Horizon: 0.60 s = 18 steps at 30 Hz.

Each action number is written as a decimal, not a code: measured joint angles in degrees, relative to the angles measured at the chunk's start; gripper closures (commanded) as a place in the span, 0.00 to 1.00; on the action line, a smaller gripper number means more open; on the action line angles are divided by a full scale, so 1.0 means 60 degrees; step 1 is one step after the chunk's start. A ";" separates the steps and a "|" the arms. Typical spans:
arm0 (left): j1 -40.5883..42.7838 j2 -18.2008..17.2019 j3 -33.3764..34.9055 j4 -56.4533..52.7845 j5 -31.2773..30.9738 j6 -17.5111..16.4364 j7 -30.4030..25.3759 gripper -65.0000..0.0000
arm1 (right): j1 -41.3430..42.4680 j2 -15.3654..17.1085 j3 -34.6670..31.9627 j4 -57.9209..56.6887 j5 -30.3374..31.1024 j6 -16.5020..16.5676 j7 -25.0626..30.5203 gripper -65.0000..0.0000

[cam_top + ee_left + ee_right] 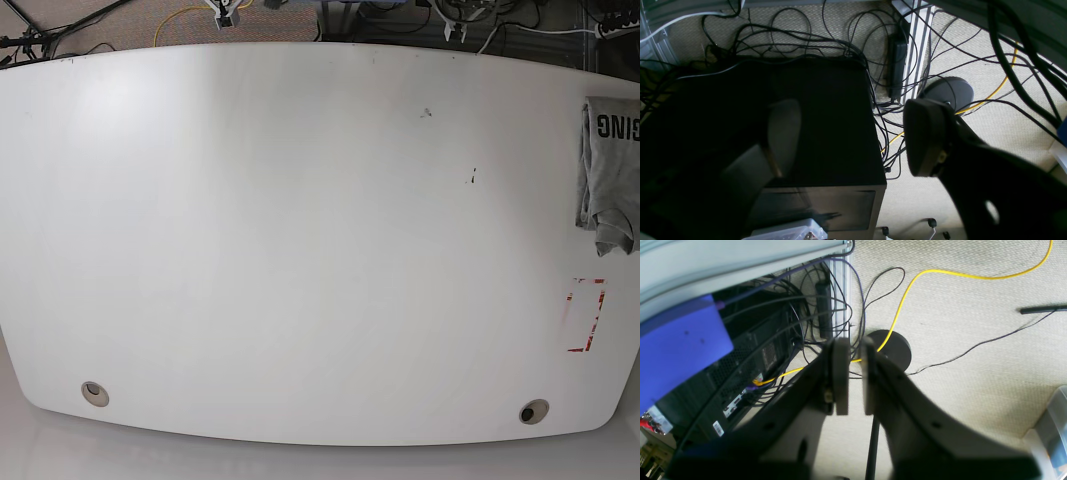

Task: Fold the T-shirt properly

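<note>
The T-shirt lies folded, its lower end rumpled, at the right edge of the white table, light grey with black letters near its top, and the frame cuts part of it off. Neither gripper is near it; both wrist views look down at the floor beyond the table. My left gripper is open wide with nothing between its fingers. My right gripper has its pads almost together, a thin empty gap between them. Neither wrist view shows the shirt.
A red-and-white tape rectangle is marked on the table below the shirt, and two round cable holes sit near the front edge. On the floor are a black computer case, tangled cables, a yellow cable and a round black base.
</note>
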<state>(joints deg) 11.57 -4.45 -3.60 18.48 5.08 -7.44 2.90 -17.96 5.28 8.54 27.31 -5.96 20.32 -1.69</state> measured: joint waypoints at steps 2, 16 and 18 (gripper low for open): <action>0.0000 0.0004 0.0000 0.0000 0.0000 0.0000 0.0000 0.31 | 0.0007 -0.0007 0.0000 0.0000 0.0040 0.0000 0.0000 0.90; 0.0000 0.0211 0.0000 0.0000 0.0000 0.0025 0.0000 0.31 | 0.0280 -0.0113 0.0004 -0.0579 0.0062 -0.0004 0.0066 0.90; 0.0000 0.0197 0.0000 0.0000 0.0000 0.0029 0.0000 0.31 | 0.0251 -0.0106 0.0004 -0.0732 0.0058 0.0000 0.0029 0.90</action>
<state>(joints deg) 11.57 -3.27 -3.60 18.48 5.08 -7.27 2.90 -16.45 4.64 8.56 22.92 -5.61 20.32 -1.52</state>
